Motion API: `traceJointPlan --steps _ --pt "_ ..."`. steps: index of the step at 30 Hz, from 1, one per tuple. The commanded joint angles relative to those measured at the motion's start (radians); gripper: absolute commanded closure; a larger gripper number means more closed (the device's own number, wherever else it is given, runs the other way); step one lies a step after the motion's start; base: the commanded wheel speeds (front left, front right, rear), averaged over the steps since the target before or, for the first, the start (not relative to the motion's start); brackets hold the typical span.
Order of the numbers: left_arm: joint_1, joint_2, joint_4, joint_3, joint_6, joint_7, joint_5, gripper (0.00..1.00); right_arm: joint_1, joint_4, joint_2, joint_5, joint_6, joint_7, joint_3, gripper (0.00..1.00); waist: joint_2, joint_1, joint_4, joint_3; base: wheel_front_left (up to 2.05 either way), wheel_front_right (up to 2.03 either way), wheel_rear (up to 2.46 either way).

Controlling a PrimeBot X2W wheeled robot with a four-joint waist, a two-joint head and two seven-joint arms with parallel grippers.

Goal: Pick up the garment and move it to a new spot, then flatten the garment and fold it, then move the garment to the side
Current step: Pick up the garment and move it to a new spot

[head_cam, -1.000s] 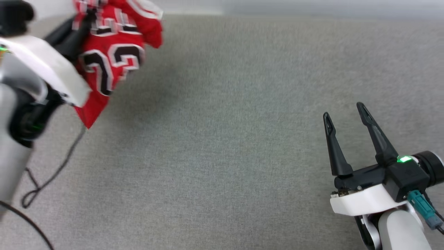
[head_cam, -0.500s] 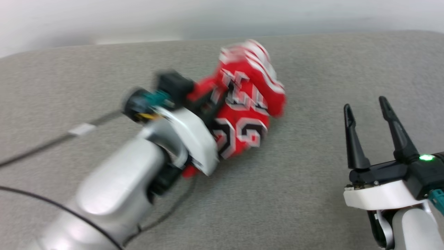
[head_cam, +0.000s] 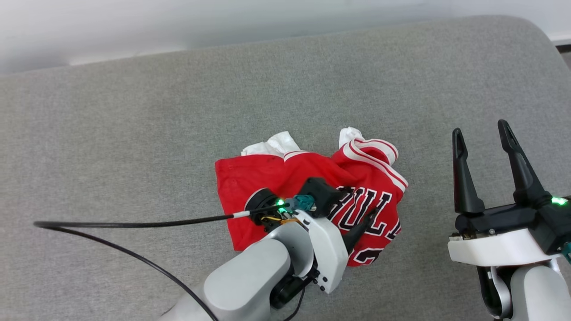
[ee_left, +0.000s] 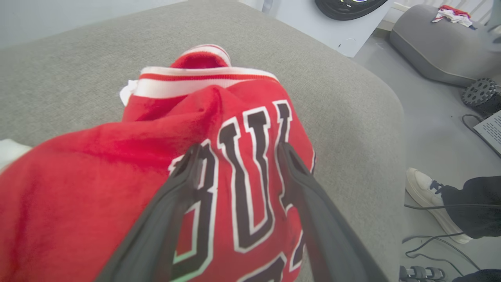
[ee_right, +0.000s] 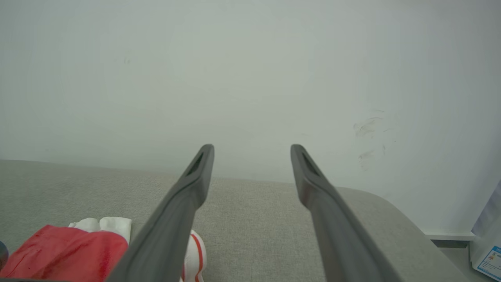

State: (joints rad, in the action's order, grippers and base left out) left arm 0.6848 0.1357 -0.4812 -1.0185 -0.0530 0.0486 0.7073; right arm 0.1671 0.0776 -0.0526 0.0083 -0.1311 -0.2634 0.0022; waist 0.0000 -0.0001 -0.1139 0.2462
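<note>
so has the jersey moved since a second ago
Yes. The garment hung from the left gripper above the grey cushion; now it lies mid-cushion, nearer the robot, under the left gripper.

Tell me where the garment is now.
Head view: the garment lies crumpled at the middle of the grey cushion, beneath the open left gripper, left of the right gripper.

Head downward; left wrist close on garment (ee_left: 98, 176); right wrist level; 3 share garment.
</note>
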Motion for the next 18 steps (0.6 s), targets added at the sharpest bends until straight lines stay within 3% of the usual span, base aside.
traceJointPlan --steps 1,7,14,18 --pt "-0.002 0.001 -0.008 0.008 -0.001 0.016 -0.004 0.00 -0.004 -0.004 0.004 0.003 0.001 -0.002 -0.003 0.00 0.0000 0.0001 0.006 -0.010 0.00 0.00 0.00" --pt "0.022 0.053 0.005 0.097 0.039 0.148 0.002 0.00 -0.029 -0.019 0.004 0.008 0.001 -0.002 -0.002 0.00 0.0000 0.0001 0.044 -0.062 0.00 0.00 0.00" --pt "-0.035 0.199 0.130 0.275 0.137 0.215 -0.028 0.00 -0.062 -0.027 0.003 -0.004 0.001 -0.002 0.007 0.00 0.0000 0.0001 0.102 -0.123 0.00 0.00 0.00" --pt "-0.132 0.281 0.266 0.428 0.190 0.218 -0.069 0.00 -0.075 -0.023 0.003 -0.009 0.001 -0.002 0.015 0.00 0.0000 0.0001 0.124 -0.145 0.00 0.00 0.00"
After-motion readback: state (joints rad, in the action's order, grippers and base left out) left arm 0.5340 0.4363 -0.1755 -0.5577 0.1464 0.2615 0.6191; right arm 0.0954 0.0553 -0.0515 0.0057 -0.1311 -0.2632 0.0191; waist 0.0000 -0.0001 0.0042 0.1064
